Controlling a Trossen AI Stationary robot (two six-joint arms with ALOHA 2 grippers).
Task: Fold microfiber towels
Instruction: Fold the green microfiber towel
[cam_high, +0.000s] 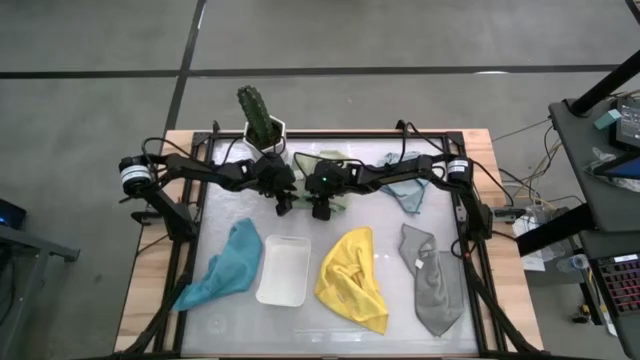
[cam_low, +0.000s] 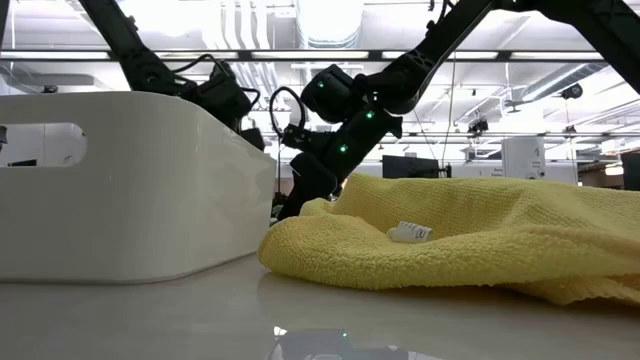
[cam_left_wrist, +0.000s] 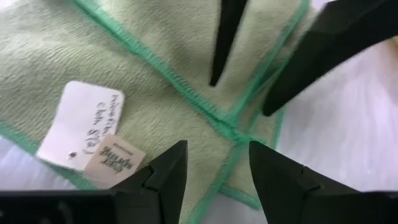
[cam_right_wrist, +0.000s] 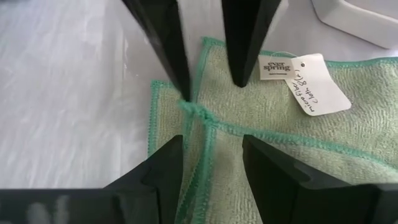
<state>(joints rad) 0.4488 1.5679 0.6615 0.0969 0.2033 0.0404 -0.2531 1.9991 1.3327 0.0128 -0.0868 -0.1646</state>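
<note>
The pale green towel (cam_right_wrist: 280, 143), green-edged and tagged, lies partly folded at top centre of the high view, both the left hand (cam_left_wrist: 217, 163) and right hand (cam_right_wrist: 211, 163) open over it; five towels in all

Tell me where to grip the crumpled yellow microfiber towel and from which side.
Take the yellow microfiber towel by its narrow corner nearest the table's front edge, coming straight down from above. That tip lies thin and apart from the bunched middle, and the white rectangular tray crowds the opposite side.
</note>
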